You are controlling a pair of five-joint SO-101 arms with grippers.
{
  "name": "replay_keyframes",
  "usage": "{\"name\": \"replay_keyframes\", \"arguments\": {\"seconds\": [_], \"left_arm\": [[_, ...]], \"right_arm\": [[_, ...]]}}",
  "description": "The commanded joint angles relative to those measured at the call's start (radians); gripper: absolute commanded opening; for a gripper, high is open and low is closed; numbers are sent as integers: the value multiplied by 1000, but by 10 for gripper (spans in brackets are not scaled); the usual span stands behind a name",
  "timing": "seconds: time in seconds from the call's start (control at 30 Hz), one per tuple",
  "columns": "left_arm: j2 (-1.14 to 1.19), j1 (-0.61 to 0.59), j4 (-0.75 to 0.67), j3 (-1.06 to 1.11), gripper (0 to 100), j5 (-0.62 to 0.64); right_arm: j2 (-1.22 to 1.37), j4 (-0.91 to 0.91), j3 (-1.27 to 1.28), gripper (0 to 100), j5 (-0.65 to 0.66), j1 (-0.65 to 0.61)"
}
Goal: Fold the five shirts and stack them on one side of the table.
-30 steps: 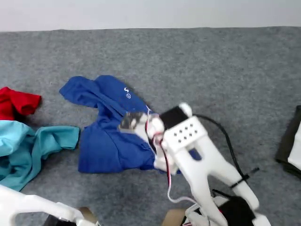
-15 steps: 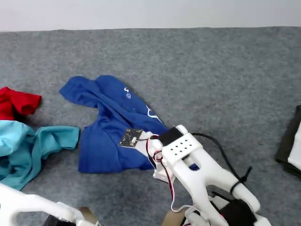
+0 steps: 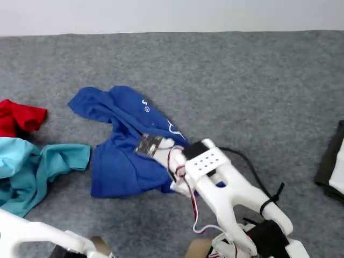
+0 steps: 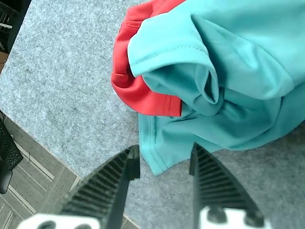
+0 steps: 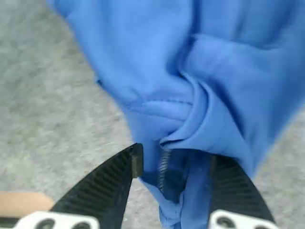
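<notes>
A blue shirt (image 3: pixel 121 156) lies crumpled on the grey table, left of centre. My right arm (image 3: pixel 215 172) stands over its near right corner. The right gripper (image 5: pixel 174 164) is part open around a bunched fold of the blue shirt (image 5: pixel 190 71). A teal shirt (image 3: pixel 32 169) lies in a heap at the left edge, with a red shirt (image 3: pixel 19 118) just behind it. Above the hem of the teal shirt (image 4: pixel 228 71), where it overlaps the red shirt (image 4: pixel 143 90), hangs my left gripper (image 4: pixel 162 167), open and holding nothing.
A dark and white folded pile (image 3: pixel 333 164) sits at the right edge. The left arm's white link (image 3: pixel 32 234) crosses the near left corner. The table's left edge (image 4: pixel 35 138) drops to a wooden floor close to the shirts. Bare grey surface spans the far half.
The right arm dipped down to the blue shirt's near right corner. The other shirts and the left arm stayed put.
</notes>
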Motion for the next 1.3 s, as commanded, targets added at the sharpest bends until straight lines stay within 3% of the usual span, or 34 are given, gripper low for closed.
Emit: {"name": "replay_keyframes", "arguments": {"seconds": [0.0,0.27,0.5,0.57,1.13,1.27], "left_arm": [[-28,9,-25,-8,178,-9],[-25,9,-25,-5,178,-9],[-28,6,-25,-5,178,-9],[-28,6,-25,-5,178,-9],[-29,9,-21,-13,178,-9],[-29,11,-20,-12,178,-8]], "right_arm": [[8,-12,-94,231,-6,61],[131,-39,-121,219,-6,68],[188,-38,-247,24,-3,105],[188,-24,-285,10,-3,133],[186,578,-829,9,87,259],[200,610,-839,9,97,248]]}}
